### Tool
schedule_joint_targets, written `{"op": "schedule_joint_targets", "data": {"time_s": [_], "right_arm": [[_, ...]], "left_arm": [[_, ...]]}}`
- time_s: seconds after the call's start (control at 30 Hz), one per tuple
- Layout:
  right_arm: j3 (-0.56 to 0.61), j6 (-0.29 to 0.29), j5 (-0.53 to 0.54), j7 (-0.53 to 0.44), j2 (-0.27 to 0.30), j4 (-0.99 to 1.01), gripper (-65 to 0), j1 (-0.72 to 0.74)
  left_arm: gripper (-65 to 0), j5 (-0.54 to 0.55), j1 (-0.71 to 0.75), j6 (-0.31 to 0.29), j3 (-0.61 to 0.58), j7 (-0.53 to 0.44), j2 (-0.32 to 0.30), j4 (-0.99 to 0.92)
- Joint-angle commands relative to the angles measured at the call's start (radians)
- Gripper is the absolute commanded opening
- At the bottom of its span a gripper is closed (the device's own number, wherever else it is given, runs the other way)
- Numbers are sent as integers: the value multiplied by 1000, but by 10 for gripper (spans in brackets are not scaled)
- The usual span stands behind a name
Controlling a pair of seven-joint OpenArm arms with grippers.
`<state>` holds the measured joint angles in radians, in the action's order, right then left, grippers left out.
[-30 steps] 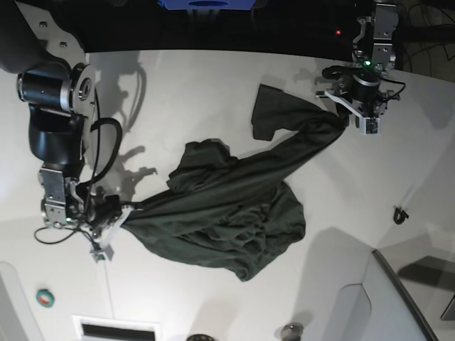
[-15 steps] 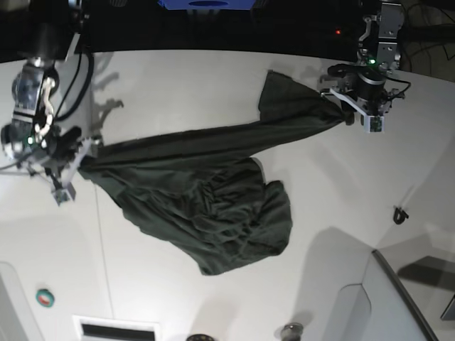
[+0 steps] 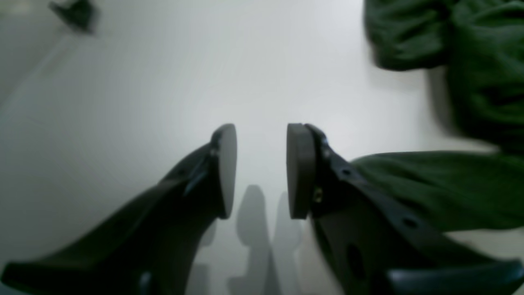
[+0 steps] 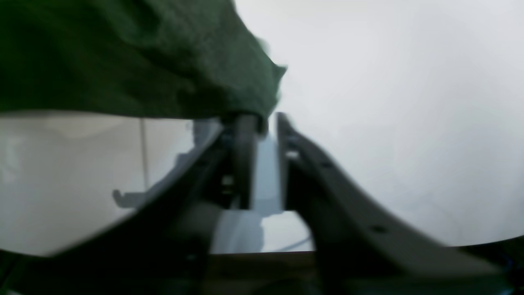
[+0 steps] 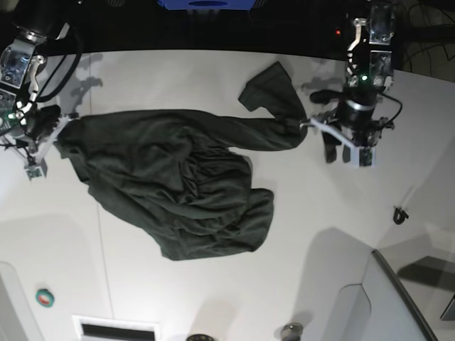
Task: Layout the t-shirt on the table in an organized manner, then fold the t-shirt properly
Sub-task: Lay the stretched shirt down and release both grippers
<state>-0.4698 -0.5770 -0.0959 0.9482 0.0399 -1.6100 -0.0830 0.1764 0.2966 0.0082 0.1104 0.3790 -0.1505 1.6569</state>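
The dark green t-shirt (image 5: 170, 185) lies bunched across the white table (image 5: 213, 298), reaching from the far left to a sleeve (image 5: 274, 99) at the upper right. My left gripper (image 5: 343, 155) stands open just right of that sleeve end, apart from the cloth. In the left wrist view the left gripper (image 3: 261, 168) has bare table between its pads, with the t-shirt (image 3: 446, 188) on its right. My right gripper (image 5: 44, 145) is at the shirt's left edge. Its jaws (image 4: 262, 119) stand slightly apart, and a corner of the t-shirt (image 4: 163, 73) drapes over the fingertips.
A thin dark seam (image 5: 99, 234) runs down the table's left part. A small teal round thing (image 5: 45, 298) and a vent (image 5: 117, 329) sit near the front left. A small black item (image 5: 400, 214) lies at the right, and a grey panel (image 5: 398, 298) fills the front right corner.
The right arm dragged the shirt's end far left and toward the back, spreading the cloth. The left gripper came away from the other end and shifted forward. The right jaws parted.
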Motion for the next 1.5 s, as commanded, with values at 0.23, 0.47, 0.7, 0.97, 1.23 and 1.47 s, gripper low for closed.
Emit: {"op": "schedule_joint_targets", "data": {"time_s": [0.23,0.47,0.7,0.97,1.23,1.47], "right_arm": [[0,2,9,-1,-15,-108,-261,35],[1,2,9,-145,-11,129,-261,182],[1,2,9,-266,22,469,-257,380],[13,1,9,-275,33,692,-254,504],[128,4,9,-294,12,713,-261,495],[135,127,9,-320,18,718,-261,496]], "left_arm": [[-446,-1,-207,-3,-312,10,59,-56],[-446,-10,-330,-1,-530,7,176,-395],[-446,-10,-293,2,-613,7,96,-473],[-446,-7,-208,3,-610,10,-24,-315],[-446,-8,-139,3,-452,13,-37,-203],[-446,-8,-96,3,-344,13,-82,-134]]}}
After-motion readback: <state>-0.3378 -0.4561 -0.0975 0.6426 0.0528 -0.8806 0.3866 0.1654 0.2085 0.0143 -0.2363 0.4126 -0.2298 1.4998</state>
